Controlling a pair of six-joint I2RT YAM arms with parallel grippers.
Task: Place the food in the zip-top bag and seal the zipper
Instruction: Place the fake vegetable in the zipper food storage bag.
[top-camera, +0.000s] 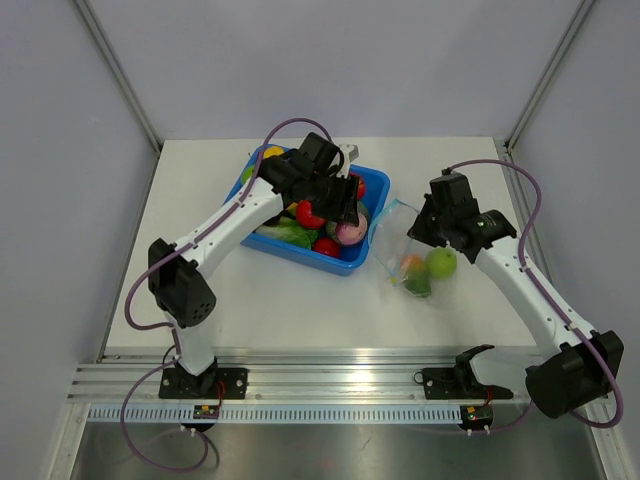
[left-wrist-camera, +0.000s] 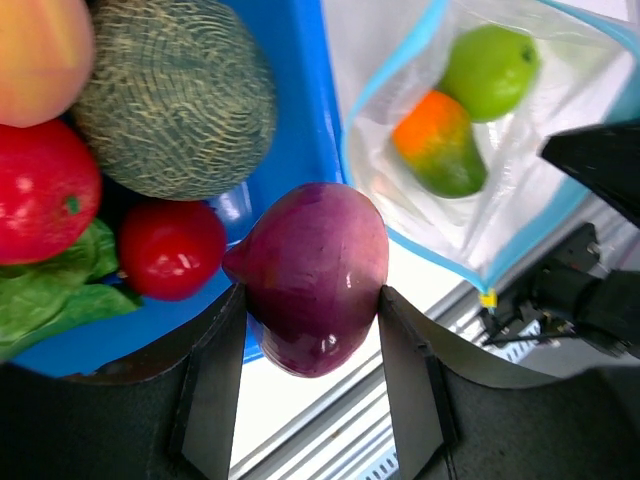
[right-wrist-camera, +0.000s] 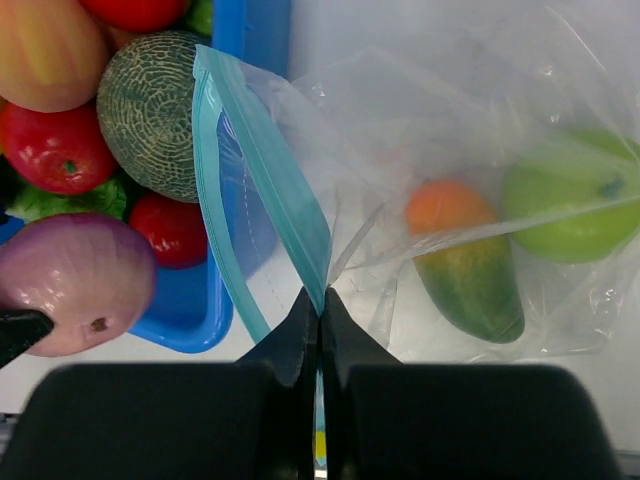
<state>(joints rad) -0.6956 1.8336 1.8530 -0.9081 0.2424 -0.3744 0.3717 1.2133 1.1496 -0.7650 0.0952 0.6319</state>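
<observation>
The left tool (left-wrist-camera: 310, 297) grips a purple onion (left-wrist-camera: 315, 260) over the rim of the blue bin (left-wrist-camera: 300, 90). Right of it, on the table (top-camera: 300, 310), the zip-top bag (right-wrist-camera: 450, 110) holds a mango (right-wrist-camera: 465, 260) and green apple (right-wrist-camera: 575, 205). The right tool (right-wrist-camera: 320, 310), closed tight, pinches the zipper (right-wrist-camera: 270, 180).

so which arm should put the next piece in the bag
Left. The left pincer grips the purple onion right beside the zip-top bag, while the right pincer is pinched on the zipper, holding the mouth open.
</observation>
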